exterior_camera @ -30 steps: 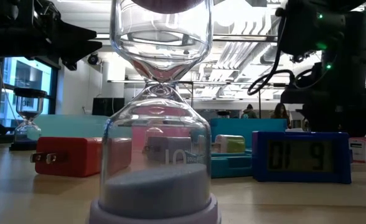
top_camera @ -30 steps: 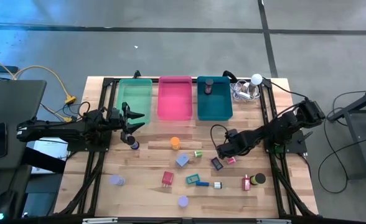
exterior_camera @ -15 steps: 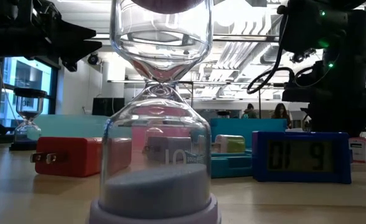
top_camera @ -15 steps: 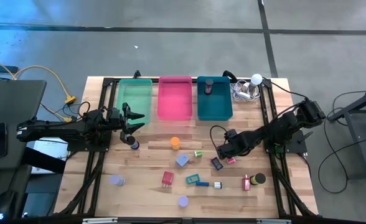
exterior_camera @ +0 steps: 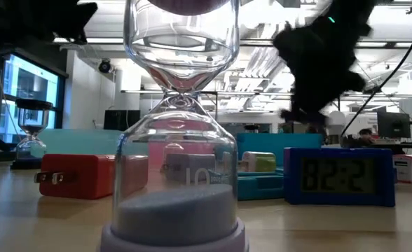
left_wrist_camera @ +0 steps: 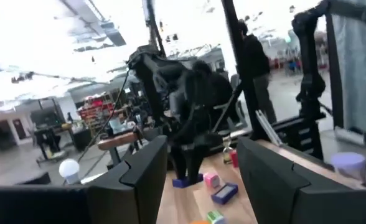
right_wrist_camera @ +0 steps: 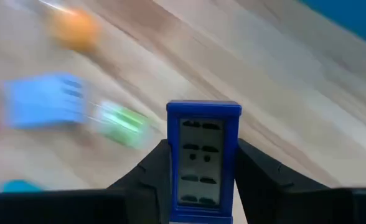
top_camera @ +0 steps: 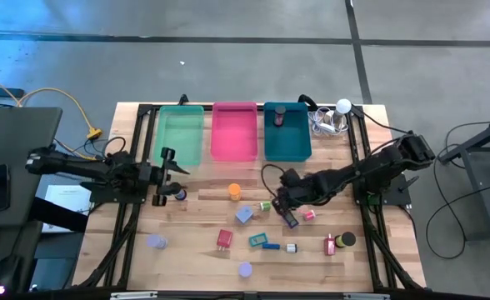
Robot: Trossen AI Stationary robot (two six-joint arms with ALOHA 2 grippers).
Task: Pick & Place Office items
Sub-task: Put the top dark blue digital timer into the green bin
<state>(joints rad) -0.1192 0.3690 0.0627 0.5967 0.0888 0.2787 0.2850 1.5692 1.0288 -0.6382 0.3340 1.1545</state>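
- Right gripper (right_wrist_camera: 201, 163): clamped on the blue digital clock (right_wrist_camera: 203, 155), raised above the desk centre.
- Left gripper (top_camera: 167, 177): fingers spread, empty, near the desk's left edge beside the green tray (top_camera: 181, 136).

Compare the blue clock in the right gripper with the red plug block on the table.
The blue clock is held between the right gripper's fingers, lifted; the red plug block lies free on the wood. The clock shows a digit screen; the block shows metal prongs. Both are small and boxy.
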